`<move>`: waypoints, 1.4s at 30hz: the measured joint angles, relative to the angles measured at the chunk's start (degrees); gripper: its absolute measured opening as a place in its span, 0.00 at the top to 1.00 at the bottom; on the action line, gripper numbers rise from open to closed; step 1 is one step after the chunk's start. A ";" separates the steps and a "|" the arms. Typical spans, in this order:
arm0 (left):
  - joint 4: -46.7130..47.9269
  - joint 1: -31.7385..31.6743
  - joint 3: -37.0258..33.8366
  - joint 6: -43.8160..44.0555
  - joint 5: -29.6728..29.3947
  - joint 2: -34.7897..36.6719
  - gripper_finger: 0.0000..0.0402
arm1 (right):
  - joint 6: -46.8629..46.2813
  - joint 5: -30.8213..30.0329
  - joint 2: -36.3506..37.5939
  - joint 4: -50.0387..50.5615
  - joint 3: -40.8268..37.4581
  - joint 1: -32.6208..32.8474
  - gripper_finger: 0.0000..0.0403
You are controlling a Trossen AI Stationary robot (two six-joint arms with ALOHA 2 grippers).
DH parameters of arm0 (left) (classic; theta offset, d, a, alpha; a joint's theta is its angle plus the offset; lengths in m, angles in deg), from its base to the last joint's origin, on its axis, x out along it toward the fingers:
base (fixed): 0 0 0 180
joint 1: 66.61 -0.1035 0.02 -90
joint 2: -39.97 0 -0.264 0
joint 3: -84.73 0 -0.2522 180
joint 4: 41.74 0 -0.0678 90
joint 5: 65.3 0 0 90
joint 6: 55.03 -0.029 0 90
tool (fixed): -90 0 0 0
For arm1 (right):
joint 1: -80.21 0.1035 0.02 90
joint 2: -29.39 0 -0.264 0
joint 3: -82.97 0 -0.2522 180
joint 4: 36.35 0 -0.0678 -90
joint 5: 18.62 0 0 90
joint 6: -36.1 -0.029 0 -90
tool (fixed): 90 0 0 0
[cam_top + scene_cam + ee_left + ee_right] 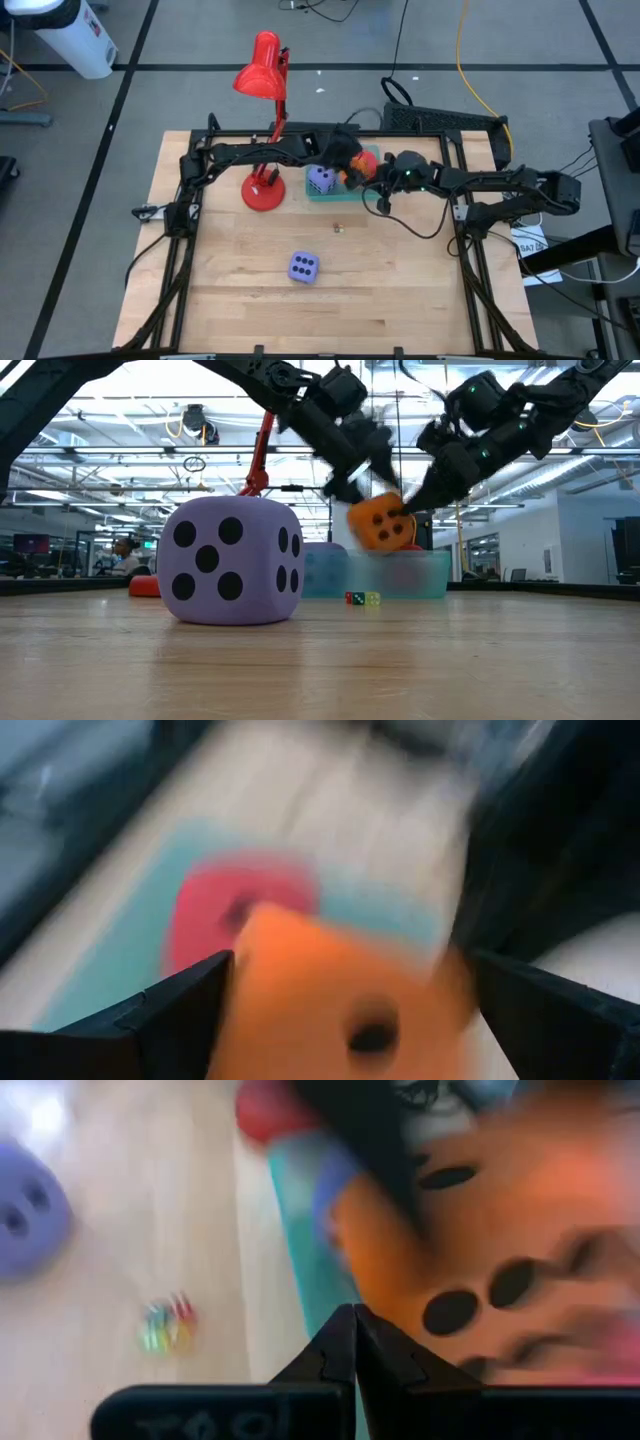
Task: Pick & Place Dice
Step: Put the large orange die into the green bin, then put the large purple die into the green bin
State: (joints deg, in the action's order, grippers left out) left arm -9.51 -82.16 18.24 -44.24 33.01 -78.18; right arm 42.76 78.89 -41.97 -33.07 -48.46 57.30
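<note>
The orange die (pixel 380 522) hangs above the teal tray (pixel 350 195) at the table's far middle, between the fingers of my left gripper (pixel 345 1010), which reaches in from the left. My right gripper (pixel 355 1315) is shut, its tip right at the die's right side (pixel 408 510). A red die (pixel 240 910) and a purple die (pixel 320 180) rest in the tray. Another purple die (pixel 303 267) sits on the bare wood near the table's middle. My left gripper has the orange die between its two widely spread fingers (pixel 180 1010), which lie on two opposite faces (pixel 245 990). The fingers slant down from the table's left. The die is lifted clear of the tray. My right gripper: I cannot tell whether its shut tip touches the die's pipped face (pixel 450 1310).
A red desk lamp (pixel 265 190) stands just left of the tray, its base on the wood. A few tiny coloured dice (pixel 338 227) lie in front of the tray. A black frame (pixel 180 210) rims the table.
</note>
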 joint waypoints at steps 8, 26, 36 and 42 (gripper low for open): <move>-3.62 0.35 0.41 2.26 6.23 0.42 0.01 | -0.10 -2.66 -4.06 -1.30 -0.15 -0.85 1.00; 4.07 1.01 0.17 2.96 4.33 1.76 0.01 | -3.60 4.63 7.27 -1.36 0.09 2.69 1.00; 14.67 0.98 0.13 -4.58 -0.67 13.07 0.01 | -4.75 4.23 17.82 4.05 0.07 3.40 1.00; 32.49 4.99 0.13 -6.58 -18.46 26.01 0.04 | -4.60 2.70 24.78 11.08 0.07 2.98 1.00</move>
State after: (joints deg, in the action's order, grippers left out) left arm 22.99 -77.18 18.36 -50.82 14.55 -52.17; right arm 38.16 81.59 -17.19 -21.99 -48.40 60.28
